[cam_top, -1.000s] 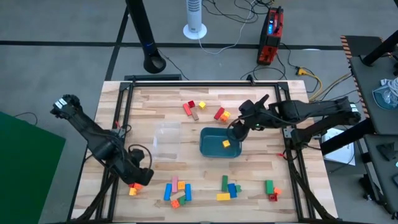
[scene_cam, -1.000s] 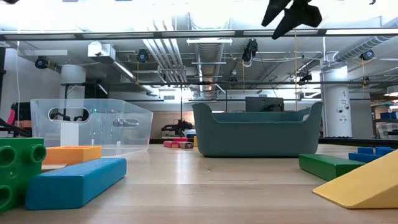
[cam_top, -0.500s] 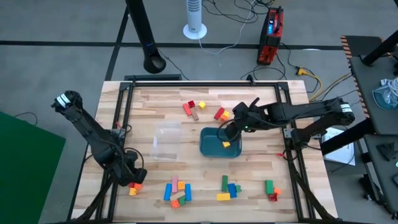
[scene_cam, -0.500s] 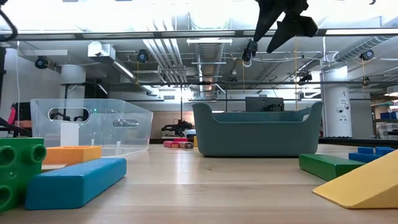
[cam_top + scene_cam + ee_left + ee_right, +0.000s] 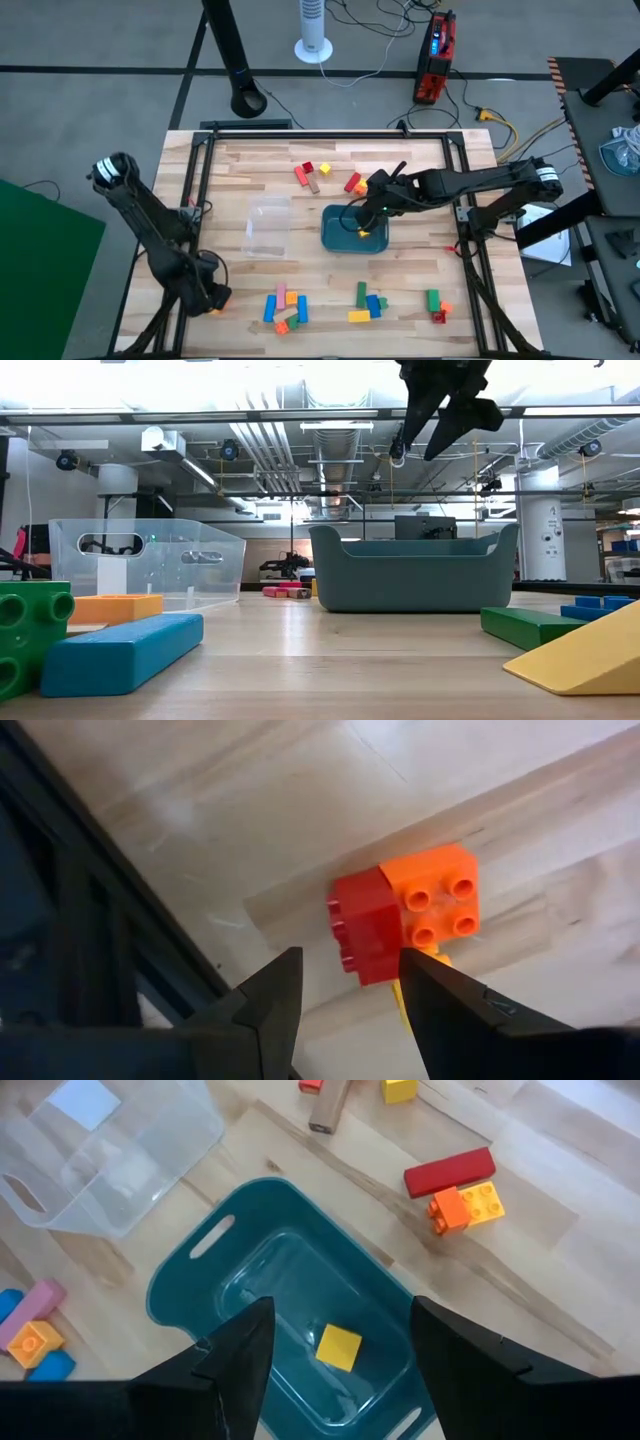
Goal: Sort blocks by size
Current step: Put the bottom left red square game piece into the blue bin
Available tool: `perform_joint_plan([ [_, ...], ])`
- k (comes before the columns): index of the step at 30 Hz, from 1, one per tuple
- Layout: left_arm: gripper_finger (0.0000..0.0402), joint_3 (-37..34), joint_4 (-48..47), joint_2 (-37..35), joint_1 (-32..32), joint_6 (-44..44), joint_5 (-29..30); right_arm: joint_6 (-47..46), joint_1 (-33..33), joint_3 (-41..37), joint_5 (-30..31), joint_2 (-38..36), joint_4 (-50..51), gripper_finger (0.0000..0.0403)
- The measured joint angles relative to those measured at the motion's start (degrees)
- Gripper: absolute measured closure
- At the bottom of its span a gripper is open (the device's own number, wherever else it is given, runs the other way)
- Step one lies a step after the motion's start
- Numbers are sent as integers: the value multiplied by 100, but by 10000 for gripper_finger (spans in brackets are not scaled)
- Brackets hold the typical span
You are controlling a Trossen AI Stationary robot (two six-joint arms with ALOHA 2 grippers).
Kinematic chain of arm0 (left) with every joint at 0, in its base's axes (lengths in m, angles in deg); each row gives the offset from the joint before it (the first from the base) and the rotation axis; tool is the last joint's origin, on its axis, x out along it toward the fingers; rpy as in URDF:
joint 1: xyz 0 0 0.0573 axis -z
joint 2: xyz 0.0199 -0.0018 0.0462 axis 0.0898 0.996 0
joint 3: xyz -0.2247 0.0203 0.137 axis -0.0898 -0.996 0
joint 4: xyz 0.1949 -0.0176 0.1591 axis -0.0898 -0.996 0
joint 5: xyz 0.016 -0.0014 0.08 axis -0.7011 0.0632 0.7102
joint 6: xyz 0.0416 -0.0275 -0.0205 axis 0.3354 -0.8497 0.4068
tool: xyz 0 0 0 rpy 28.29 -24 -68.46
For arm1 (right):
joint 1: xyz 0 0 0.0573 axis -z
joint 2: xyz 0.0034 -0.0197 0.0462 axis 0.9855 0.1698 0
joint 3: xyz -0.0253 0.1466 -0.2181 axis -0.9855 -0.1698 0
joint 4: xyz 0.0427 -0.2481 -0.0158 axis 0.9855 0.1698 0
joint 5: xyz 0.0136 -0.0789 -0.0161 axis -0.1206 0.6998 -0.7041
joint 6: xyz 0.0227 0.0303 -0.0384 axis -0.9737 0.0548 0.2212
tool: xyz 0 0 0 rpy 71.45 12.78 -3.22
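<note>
— Main risk? Clipping the red-and-orange blocks (image 5: 405, 923) with the open, empty left gripper (image 5: 345, 1010) at the counter's (image 5: 300, 265) near-left edge; could shove them off.

— Right gripper (image 5: 335, 1370)? Spread wide, empty, hovering over the teal tray (image 5: 195, 1275). Dropping lower could knock it.

— Contents? One yellow cube (image 5: 338, 1348) in the tray. Clear container (image 5: 267, 226) looks empty. Other blocks (image 5: 285, 306) scattered about.

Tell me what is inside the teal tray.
One small yellow block lies on the floor of the teal tray. The right gripper hangs open above it and holds nothing. Its fingers don't cover the tray's near corners, so those stay in view.
</note>
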Motion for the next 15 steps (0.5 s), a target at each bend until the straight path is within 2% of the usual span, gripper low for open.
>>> perform_joint_plan([
  [15, 248, 31, 297, 505, 19, 48, 66, -4, 0, 0, 0, -11, -20, 182],
])
